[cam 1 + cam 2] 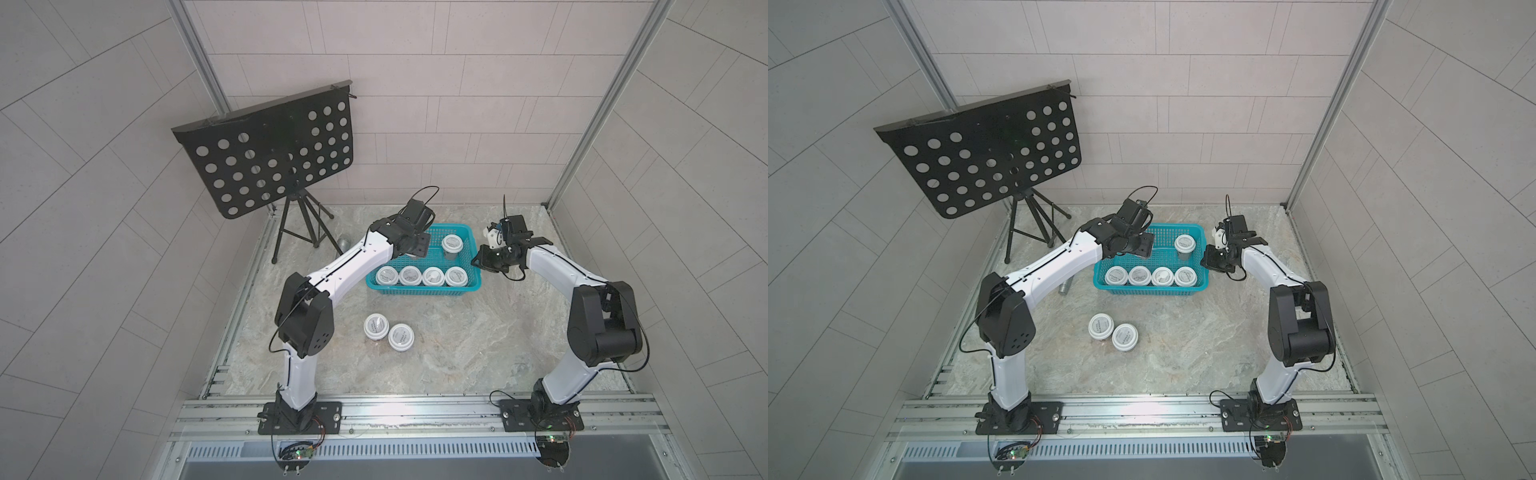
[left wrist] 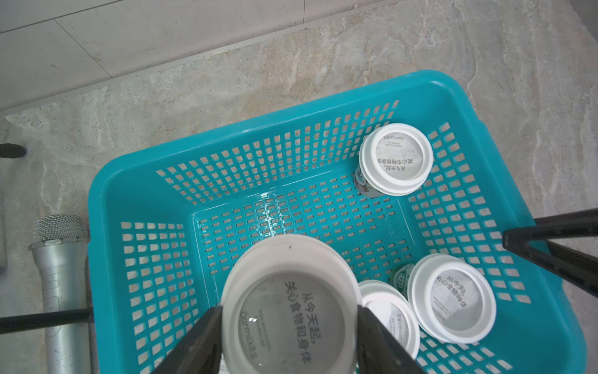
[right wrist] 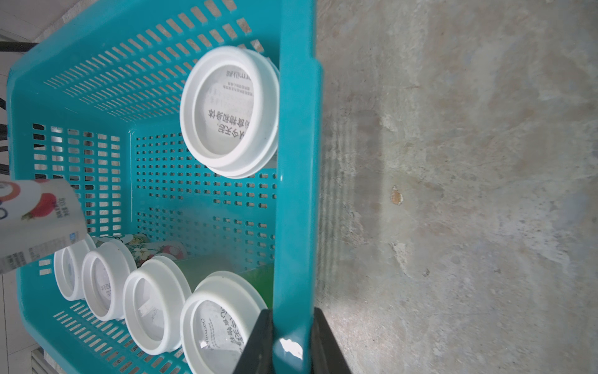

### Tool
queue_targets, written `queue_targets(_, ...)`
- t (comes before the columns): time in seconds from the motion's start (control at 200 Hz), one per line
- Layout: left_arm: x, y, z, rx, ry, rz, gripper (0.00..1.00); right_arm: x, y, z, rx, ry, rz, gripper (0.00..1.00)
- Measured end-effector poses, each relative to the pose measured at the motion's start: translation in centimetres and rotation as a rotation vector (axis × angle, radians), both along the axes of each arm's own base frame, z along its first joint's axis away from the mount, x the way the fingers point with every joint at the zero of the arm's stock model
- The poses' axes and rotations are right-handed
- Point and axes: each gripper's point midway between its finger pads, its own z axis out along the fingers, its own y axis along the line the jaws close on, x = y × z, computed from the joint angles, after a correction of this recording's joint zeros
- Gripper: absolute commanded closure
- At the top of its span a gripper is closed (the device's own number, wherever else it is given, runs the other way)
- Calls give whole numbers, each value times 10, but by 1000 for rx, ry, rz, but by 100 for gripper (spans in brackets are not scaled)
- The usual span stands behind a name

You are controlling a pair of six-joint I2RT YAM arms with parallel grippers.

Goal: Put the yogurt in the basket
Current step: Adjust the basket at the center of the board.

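Marble tabletop, tiled walls. L gripper clamps one yogurt cup above teal basket. R gripper is closed, pinching the basket's rim. Five cups sit inside; two cups stand on the table near L arm.

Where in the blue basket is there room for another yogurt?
The back row of the basket floor is bare between its left wall and the lone cup in the far right corner. The near row is crowded: four cups fill it.
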Motion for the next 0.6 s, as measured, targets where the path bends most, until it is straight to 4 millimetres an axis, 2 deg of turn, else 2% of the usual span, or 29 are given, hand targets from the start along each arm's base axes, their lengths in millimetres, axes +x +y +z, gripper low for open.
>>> queue_targets(0.19,20,-13,-22,-9,17,6,35,0,1,0,0,0,1,79)
queue_targets(0.365,31,-27,-39,-33,42,-4,35,0,4,0,4,2,6,79)
queue_targets(0.6,47,-40,-50,-43,35,-4,35,0,10,-1,10,0,19,79)
